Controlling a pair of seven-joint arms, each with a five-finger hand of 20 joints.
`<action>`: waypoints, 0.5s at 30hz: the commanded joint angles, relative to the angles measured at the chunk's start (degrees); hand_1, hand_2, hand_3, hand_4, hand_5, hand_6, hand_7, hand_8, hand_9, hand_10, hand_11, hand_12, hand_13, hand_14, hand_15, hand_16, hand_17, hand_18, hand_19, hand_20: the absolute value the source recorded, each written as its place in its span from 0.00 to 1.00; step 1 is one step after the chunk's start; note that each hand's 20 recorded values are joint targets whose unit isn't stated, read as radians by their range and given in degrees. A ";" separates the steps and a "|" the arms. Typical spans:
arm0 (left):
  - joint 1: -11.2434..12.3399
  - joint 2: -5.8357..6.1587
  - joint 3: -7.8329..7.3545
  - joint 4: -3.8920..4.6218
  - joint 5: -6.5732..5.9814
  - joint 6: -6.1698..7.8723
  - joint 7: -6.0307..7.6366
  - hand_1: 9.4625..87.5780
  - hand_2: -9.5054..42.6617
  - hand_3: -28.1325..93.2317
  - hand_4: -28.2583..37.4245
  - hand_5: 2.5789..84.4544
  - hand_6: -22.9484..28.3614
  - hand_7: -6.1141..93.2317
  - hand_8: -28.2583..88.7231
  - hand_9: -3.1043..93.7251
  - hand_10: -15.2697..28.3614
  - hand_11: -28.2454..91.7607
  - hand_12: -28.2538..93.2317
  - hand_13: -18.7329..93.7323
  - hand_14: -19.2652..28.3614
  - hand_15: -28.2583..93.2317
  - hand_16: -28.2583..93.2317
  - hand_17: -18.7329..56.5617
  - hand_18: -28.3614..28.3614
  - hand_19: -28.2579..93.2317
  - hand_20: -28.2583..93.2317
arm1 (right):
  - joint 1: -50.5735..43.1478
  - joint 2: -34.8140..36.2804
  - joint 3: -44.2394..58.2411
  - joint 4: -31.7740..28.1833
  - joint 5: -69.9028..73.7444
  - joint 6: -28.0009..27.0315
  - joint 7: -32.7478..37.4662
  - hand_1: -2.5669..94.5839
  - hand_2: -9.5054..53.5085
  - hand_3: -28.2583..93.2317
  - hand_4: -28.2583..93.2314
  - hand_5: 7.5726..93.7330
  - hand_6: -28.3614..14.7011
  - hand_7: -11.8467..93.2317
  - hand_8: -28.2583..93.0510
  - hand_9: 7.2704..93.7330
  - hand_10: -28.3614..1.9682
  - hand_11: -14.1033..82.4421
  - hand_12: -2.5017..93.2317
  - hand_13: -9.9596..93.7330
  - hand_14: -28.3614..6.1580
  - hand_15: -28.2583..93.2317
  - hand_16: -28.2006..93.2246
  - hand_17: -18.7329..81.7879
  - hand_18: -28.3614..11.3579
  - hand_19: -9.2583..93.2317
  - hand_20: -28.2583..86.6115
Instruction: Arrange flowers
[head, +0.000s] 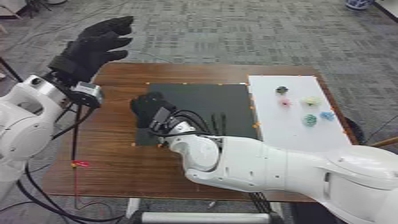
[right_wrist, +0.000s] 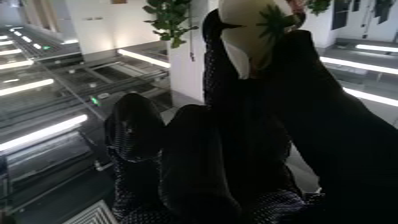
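My right hand (head: 149, 107) is low over the left part of the black mat (head: 191, 92). In the right wrist view, the right hand (right_wrist: 222, 145) has a cream-white, petal-like thing (right_wrist: 245, 40) with a green leafy shape between a finger and the thumb. On the white board (head: 266, 127) lie a dark flower (head: 282, 90), a pink flower (head: 285, 102), a pale yellow flower (head: 311, 101), a green flower (head: 310, 120) and a blue flower (head: 328, 116). My left hand (head: 89, 52) is raised past the table's back left corner, fingers straight, holding nothing.
Two thin dark pieces (head: 218, 123) lie on the mat beside the right forearm. The brown table (head: 120, 160) extends around the mat, with my white right arm across its front right part. A red tag (head: 81, 163) hangs on a line by the left edge.
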 joint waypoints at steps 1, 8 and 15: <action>-3.92 -2.70 3.18 1.78 0.28 -2.23 -0.48 0.20 0.04 0.80 0.01 0.22 0.47 0.22 0.18 0.18 0.55 0.35 0.41 0.21 0.66 0.51 0.21 0.07 0.85 0.55 0.31 | -5.01 -2.52 5.39 1.50 -3.50 -1.98 -0.36 0.55 0.00 0.93 0.00 0.82 0.70 0.50 0.21 0.94 0.84 0.29 0.53 0.89 0.76 0.96 0.51 0.65 0.22 1.00 0.75; -5.45 -3.21 4.57 2.42 0.25 -2.89 -0.48 0.20 0.04 0.80 0.01 0.22 0.47 0.22 0.18 0.18 0.55 0.35 0.41 0.21 0.66 0.51 0.22 0.07 0.85 0.55 0.30 | -5.31 -2.92 4.33 1.84 -3.77 -1.94 0.49 0.55 0.00 0.92 0.00 0.82 0.72 0.51 0.20 0.94 0.84 0.29 0.52 0.89 0.76 0.96 0.51 0.65 0.22 1.00 0.75; -5.91 -3.48 5.13 2.70 0.16 -3.55 -0.61 0.20 0.04 0.80 0.01 0.22 0.47 0.22 0.18 0.18 0.55 0.35 0.41 0.21 0.66 0.51 0.22 0.07 0.85 0.54 0.31 | -6.53 -3.51 4.07 1.90 -4.60 -2.76 -0.32 0.55 0.00 0.92 0.00 0.82 0.72 0.51 0.20 0.94 0.85 0.29 0.52 0.89 0.76 0.96 0.51 0.65 0.22 1.00 0.75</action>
